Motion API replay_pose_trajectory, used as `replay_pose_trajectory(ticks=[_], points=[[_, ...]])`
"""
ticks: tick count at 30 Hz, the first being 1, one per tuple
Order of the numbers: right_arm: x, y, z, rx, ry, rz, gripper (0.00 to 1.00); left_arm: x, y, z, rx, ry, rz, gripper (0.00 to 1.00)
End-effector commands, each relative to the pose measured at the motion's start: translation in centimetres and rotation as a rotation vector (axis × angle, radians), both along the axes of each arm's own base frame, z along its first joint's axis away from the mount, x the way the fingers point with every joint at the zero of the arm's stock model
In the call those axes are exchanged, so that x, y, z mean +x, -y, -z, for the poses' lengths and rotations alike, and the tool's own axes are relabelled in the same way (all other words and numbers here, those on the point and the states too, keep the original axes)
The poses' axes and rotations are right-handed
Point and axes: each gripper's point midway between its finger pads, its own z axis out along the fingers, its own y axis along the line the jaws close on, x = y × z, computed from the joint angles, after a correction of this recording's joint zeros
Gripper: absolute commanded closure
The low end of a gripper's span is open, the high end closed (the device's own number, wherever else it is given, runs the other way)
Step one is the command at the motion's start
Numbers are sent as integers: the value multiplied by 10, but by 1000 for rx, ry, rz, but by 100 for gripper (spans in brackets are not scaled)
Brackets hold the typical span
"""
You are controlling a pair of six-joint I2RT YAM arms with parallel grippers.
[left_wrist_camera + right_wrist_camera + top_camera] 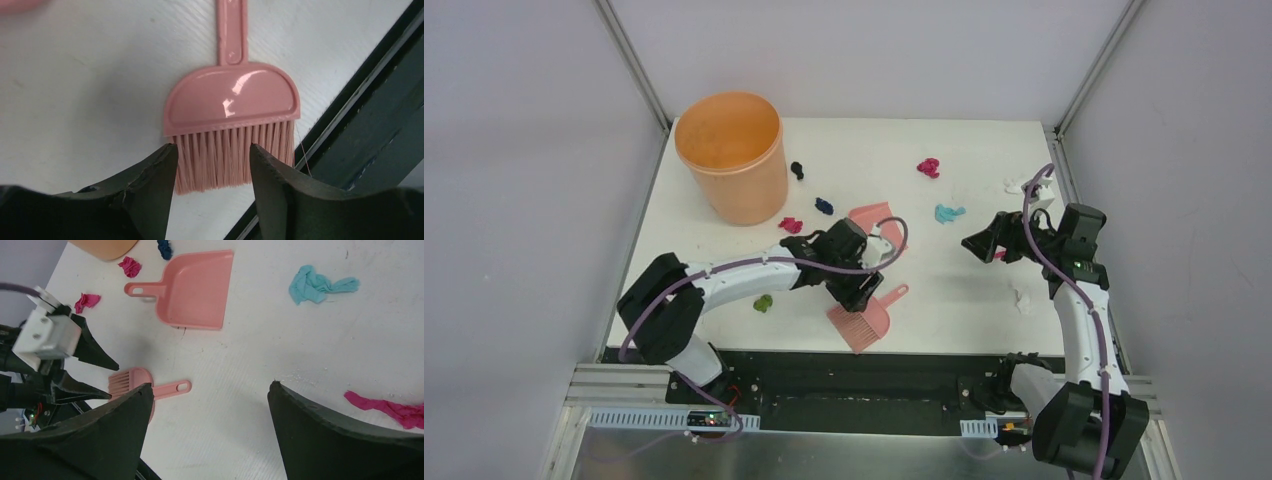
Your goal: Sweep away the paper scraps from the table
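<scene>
Left gripper: jaws apart, bristles of the brush between them, by the table's near edge.
Right gripper: jaws wide apart, holding nothing.
Paper scraps: scattered over the table, around the dustpan.

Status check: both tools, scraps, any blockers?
Left tool open over brush bristles, not gripping. Right tool open, empty. Paper scraps scattered on table, unswept. No blockers seen.
</scene>
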Motion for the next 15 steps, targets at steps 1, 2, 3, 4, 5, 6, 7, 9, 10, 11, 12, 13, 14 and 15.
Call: replay_pose_trajectory(ticks=[1, 2, 3, 4, 5, 6, 7, 9, 10, 11, 12, 13, 14, 15], points=[[-5, -8, -18, -30, 129, -98, 12, -22, -6, 12, 128, 2, 93, 47], [-5, -7, -18, -35, 135, -95, 11, -27, -10, 20, 173, 11, 119, 48], [-7, -8, -19, -34, 139, -98, 11, -32, -13, 27, 220, 38, 143, 47], [-8, -9, -19, -31, 142, -105, 11, -35, -15, 31, 266, 74, 165, 47], [-9, -10, -21, -26, 144, -112, 11, -37, -16, 34, 298, 95, 181, 47], [-10, -11, -22, -22, 143, -118, 11, -37, -16, 37, 323, 110, 189, 47], [-11, -12, -22, -20, 141, -121, 11, -38, -16, 38, 339, 113, 193, 47], [-10, -11, -21, -23, 139, -121, 11, -37, -17, 40, 363, 114, 203, 50], [-10, -11, -20, -25, 137, -119, 11, -36, -17, 38, 366, 120, 204, 50], [-10, -11, -20, -24, 134, -119, 10, -33, -17, 35, 370, 137, 197, 51], [-10, -11, -19, -24, 132, -121, 11, -31, -18, 32, 369, 149, 194, 55], [-10, -11, -18, -22, 128, -122, 11, -29, -17, 27, 361, 159, 193, 58], [-10, -11, -18, -21, 127, -124, 10, -28, -16, 23, 350, 167, 187, 60], [-10, -11, -18, -20, 125, -125, 10, -27, -16, 21, 339, 167, 182, 61]])
